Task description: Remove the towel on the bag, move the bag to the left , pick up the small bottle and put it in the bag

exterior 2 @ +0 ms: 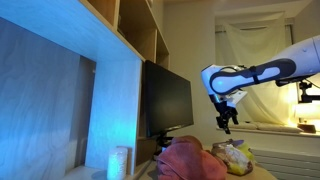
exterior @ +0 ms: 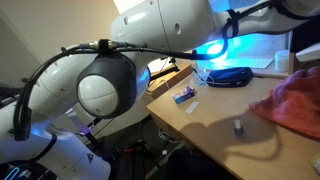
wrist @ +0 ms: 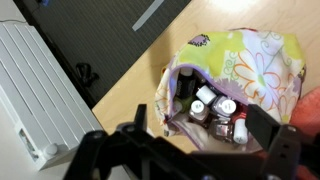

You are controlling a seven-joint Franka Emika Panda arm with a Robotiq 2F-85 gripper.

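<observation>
1 towel [exterior: 292, 100], red-pink and loosely folded, lies on the wooden table [exterior: 212, 135] against 1 bag [wrist: 245, 65], pale yellow with flower prints. In the wrist view the bag's mouth gapes uncovered, showing at least 4 little capped containers [wrist: 205, 97], their labels too blurred to read. 1 small bottle [exterior: 238, 126] stands upright on bare table near the towel, not touching it. The gripper [exterior 2: 226, 121] hangs above the bag, jaws spread wide, holding nothing. Farther off lie 1 blue packet [exterior: 184, 95] and 1 dark blue oval case [exterior: 228, 75]; 1 monitor [exterior 2: 165, 100] stands behind.
</observation>
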